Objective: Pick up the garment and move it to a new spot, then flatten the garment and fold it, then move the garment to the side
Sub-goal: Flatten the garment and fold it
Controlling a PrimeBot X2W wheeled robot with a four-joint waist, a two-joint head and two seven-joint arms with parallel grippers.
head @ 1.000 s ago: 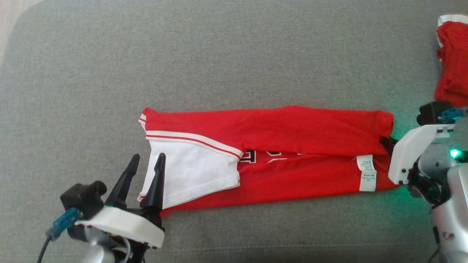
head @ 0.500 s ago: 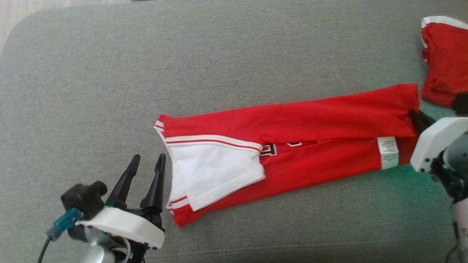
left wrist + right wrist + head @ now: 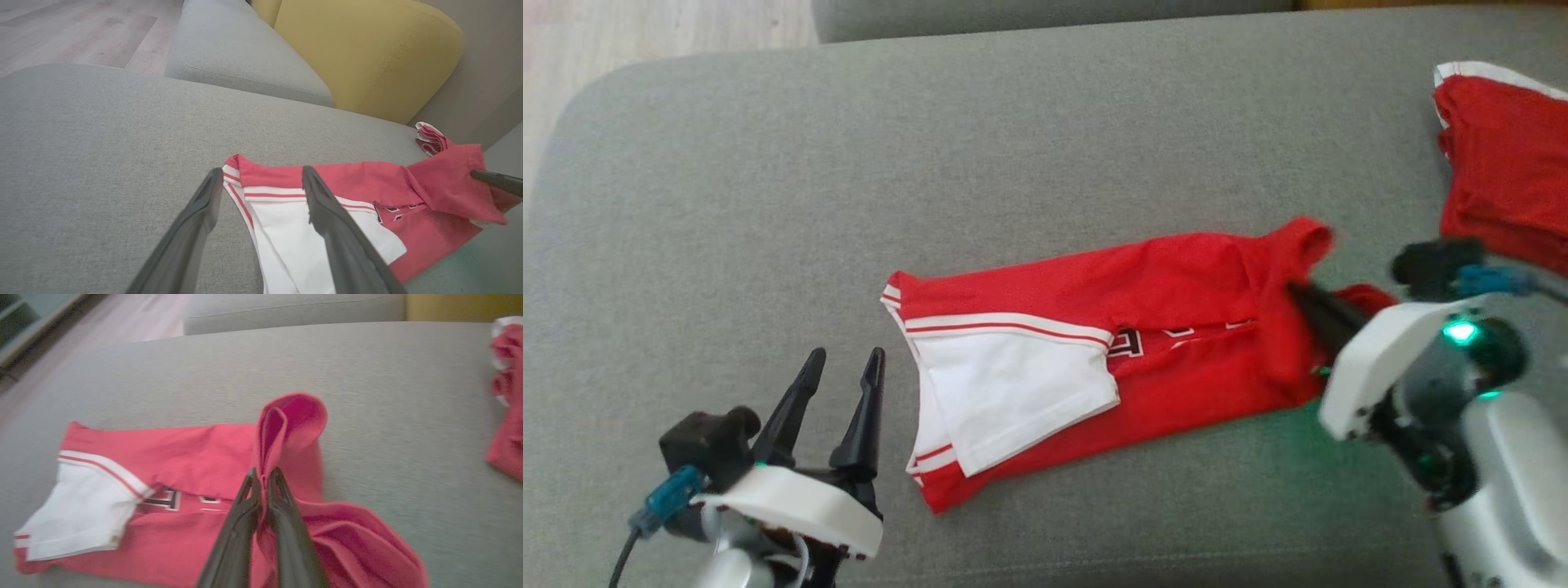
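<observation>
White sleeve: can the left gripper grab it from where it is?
Probably yes. The open left gripper sits right beside the white sleeve, with just bare grey cushion between them.

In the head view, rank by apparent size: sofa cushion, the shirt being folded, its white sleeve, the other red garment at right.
1. sofa cushion
2. shirt
3. white sleeve and other red garment: look alike; the garment runs off the picture's edge, so unranked.
</observation>
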